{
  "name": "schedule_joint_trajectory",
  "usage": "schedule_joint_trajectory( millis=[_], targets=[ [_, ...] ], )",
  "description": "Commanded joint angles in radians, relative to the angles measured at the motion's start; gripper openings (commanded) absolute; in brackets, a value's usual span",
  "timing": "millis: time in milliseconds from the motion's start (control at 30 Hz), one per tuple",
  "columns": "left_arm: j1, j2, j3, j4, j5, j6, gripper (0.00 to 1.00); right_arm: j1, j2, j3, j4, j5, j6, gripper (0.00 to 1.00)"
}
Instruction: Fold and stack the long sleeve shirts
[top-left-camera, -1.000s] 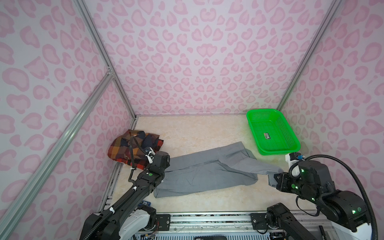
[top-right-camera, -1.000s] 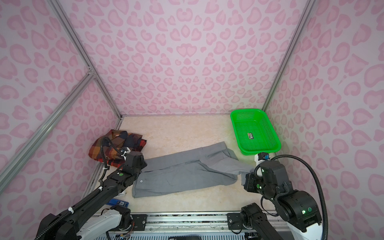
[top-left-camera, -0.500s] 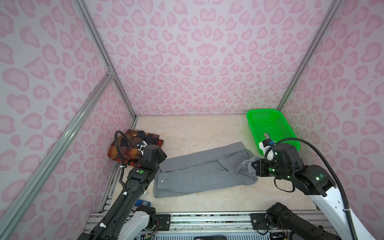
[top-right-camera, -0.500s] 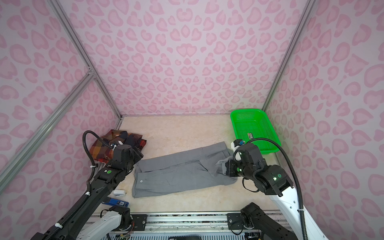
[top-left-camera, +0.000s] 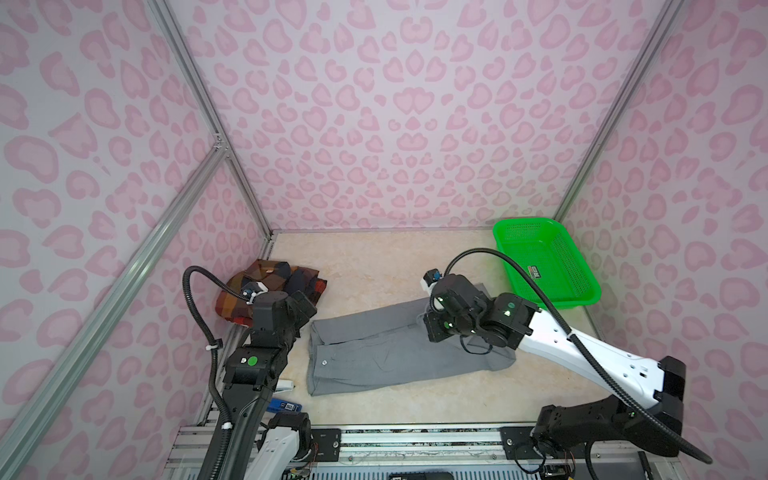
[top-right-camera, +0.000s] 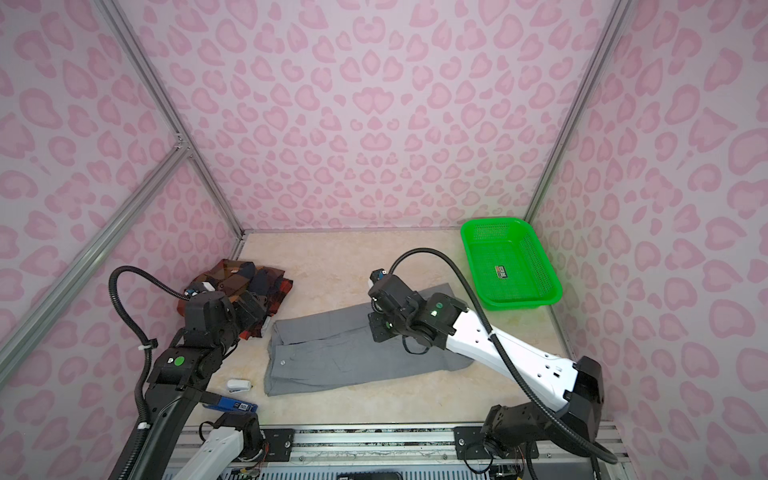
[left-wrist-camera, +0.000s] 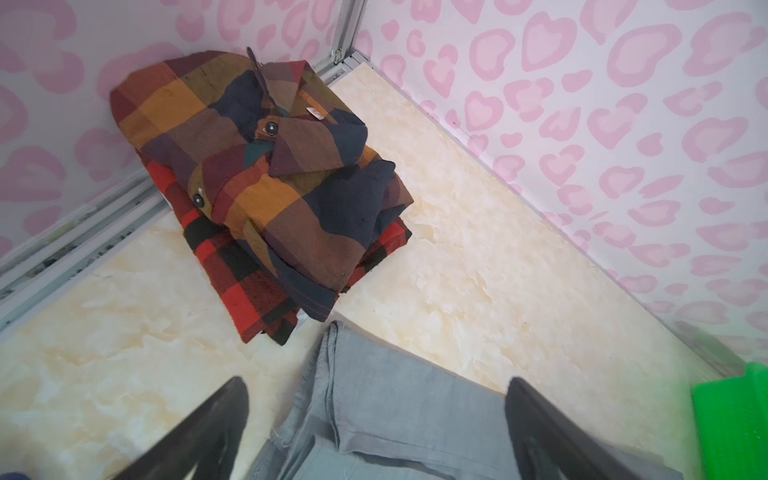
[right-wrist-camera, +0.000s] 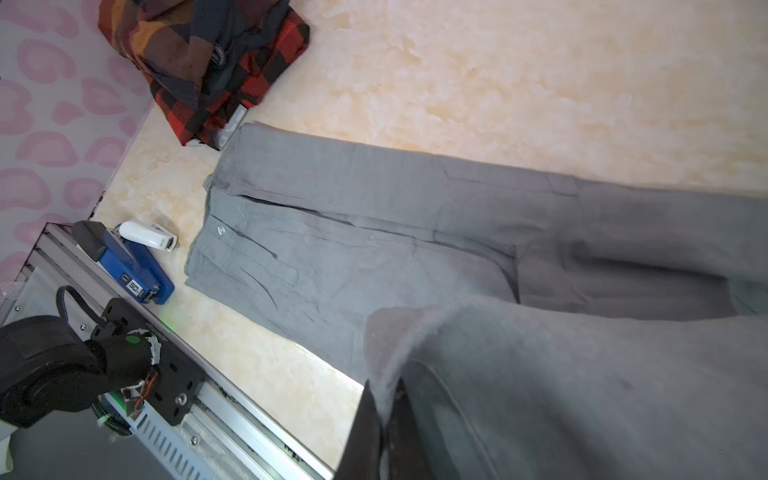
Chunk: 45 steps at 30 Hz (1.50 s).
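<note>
Two shirts on the tabletop (top-left-camera: 374, 257). Gray shirt (top-left-camera: 386, 357) lies stretched out as a long narrow band across the lower middle of the frame in both top views, running from lower left up toward the right. Plaid shirt (top-left-camera: 270, 286) sits folded in a bundle at the left, against the wall, its near corner just beside the left end of the gray one. In the left wrist view its collar faces up, over a red-and-black checked layer; same garment or not, I cannot tell.

My left hand (left-wrist-camera: 374, 399) is released: fingers (left-wrist-camera: 224, 415) spread wide, gripping nothing, hovering over the left end of the gray shirt.

My right hand (right-wrist-camera: 384, 419) is clenched on a pinch of gray cloth over the shirt's middle; that cloth is lifted and drapes down toward the flat part.

Green basket (top-left-camera: 561, 303) stands at the right, apart from both shirts.
</note>
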Motion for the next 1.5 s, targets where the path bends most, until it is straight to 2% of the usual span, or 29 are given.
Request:
schedule_joint_trajectory(
  millis=[0, 233, 433, 733, 1067, 1200, 1467],
  targets=[
    [0.014, -0.026, 0.017, -0.063, -0.008, 0.047, 0.98, 0.049, 0.11, 0.07, 0.048, -0.029, -0.043, 0.0],
    [0.028, -0.055, 0.013, -0.082, -0.015, 0.065, 0.98, 0.126, 0.337, 0.216, 0.066, -0.122, -0.058, 0.0],
    [0.035, -0.049, 0.007, -0.08, -0.024, 0.077, 0.98, 0.141, 0.523, 0.368, 0.024, -0.198, -0.069, 0.0],
    [0.042, -0.043, -0.028, -0.069, 0.0, 0.076, 0.98, 0.137, 0.663, 0.508, -0.014, -0.221, -0.09, 0.0],
    [0.044, -0.036, -0.043, -0.064, 0.008, 0.079, 0.98, 0.15, 0.824, 0.664, -0.058, -0.296, -0.089, 0.0],
    [0.046, -0.035, -0.043, -0.066, 0.019, 0.078, 0.98, 0.157, 0.851, 0.711, -0.075, -0.308, -0.088, 0.08],
    [0.046, -0.026, -0.05, -0.074, 0.068, 0.068, 0.98, 0.134, 0.798, 0.713, -0.069, -0.334, -0.078, 0.42]
  ],
)
